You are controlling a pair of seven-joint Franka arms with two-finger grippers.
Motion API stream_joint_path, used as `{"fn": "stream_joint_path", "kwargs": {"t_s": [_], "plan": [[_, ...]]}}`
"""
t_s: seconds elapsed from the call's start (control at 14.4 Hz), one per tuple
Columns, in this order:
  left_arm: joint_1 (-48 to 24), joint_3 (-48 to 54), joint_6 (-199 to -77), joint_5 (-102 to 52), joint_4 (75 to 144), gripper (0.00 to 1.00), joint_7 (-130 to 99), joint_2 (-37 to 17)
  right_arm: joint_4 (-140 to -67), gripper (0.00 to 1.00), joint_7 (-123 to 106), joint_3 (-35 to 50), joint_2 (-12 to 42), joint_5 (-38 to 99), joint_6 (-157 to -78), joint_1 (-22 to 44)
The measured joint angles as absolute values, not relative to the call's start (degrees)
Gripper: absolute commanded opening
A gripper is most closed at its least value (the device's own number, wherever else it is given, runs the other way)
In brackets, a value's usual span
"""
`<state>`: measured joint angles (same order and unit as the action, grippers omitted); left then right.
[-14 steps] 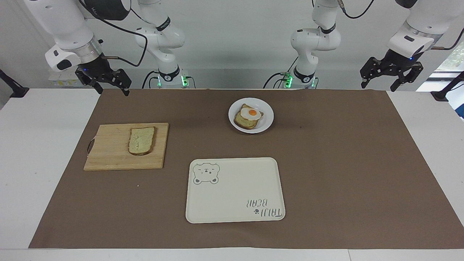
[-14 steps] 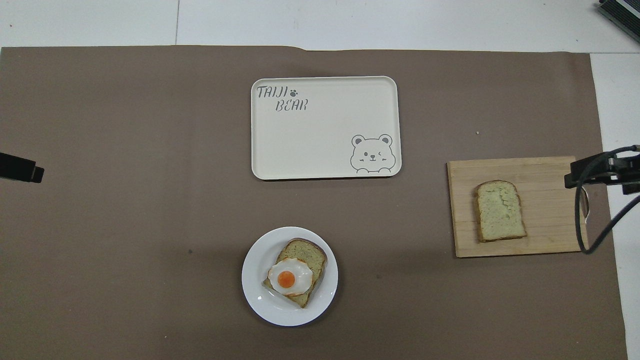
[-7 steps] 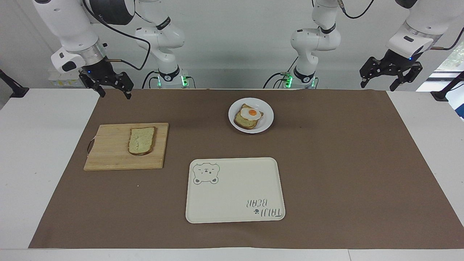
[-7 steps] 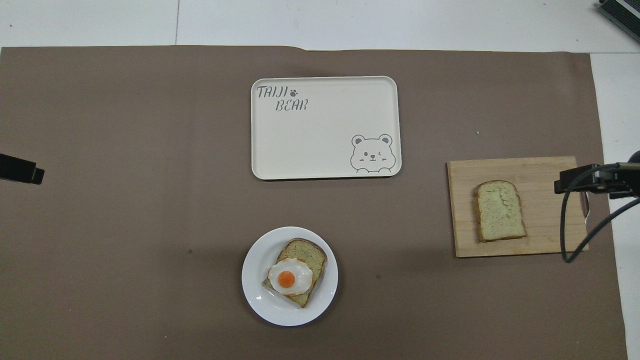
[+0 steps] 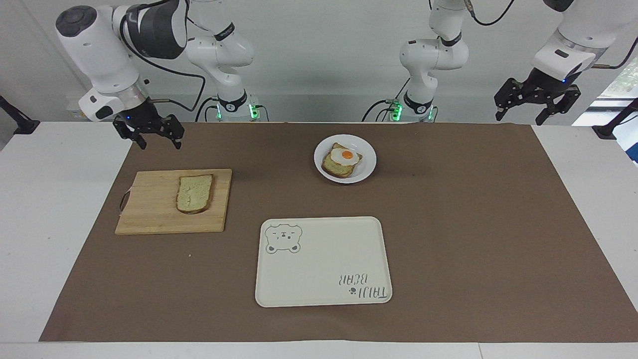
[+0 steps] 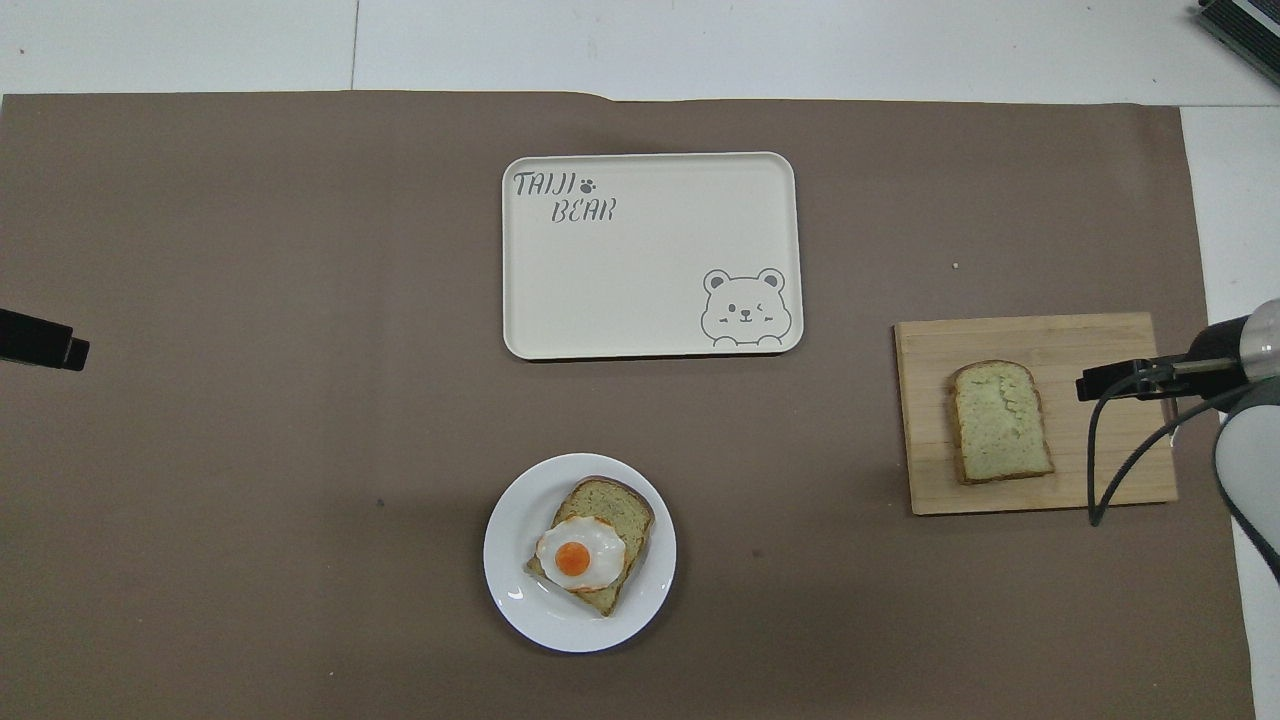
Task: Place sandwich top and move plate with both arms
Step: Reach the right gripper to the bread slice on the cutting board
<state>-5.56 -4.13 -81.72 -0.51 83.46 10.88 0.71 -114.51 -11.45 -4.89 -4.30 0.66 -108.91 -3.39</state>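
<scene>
The sandwich top [image 5: 194, 193], a plain bread slice, lies flat on a wooden cutting board [image 5: 149, 214] toward the right arm's end of the table; it also shows in the overhead view [image 6: 998, 420]. The small white plate [image 5: 368, 168] sits nearer to the robots at mid-table and bears a toast slice with a fried egg [image 5: 344, 157]; the plate also shows in the overhead view [image 6: 510, 580]. My right gripper [image 5: 158, 143] is open and empty, in the air over the board, apart from the bread. My left gripper [image 5: 519, 118] is open and empty, waiting high over the mat's corner at its own end.
A cream rectangular tray with a bear drawing [image 5: 319, 269] lies empty, farther from the robots than the plate; it also shows in the overhead view [image 6: 640, 290]. A brown mat [image 5: 473, 224] covers most of the white table.
My right gripper has come down and moved toward the cutting board. The left arm has hardly moved. Bread, plate and tray are where they were.
</scene>
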Motion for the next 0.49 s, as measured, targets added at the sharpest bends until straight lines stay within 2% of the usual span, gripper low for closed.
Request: {"fn": "stream_joint_path", "kwargs": {"t_s": [0.42, 0.49], "plan": [[-5.59, -3.97, -81.62, -0.51, 83.47, 1.0, 10.89, 0.71, -121.55, 1.0, -15.96, -4.95, 1.23, 0.66, -123.05, -5.19], [-5.59, -3.97, -81.62, -0.51, 83.5, 1.0, 10.89, 0.71, -122.45, 0.94, -16.31, -4.95, 1.84, 0.66, -124.37, -5.45]]}}
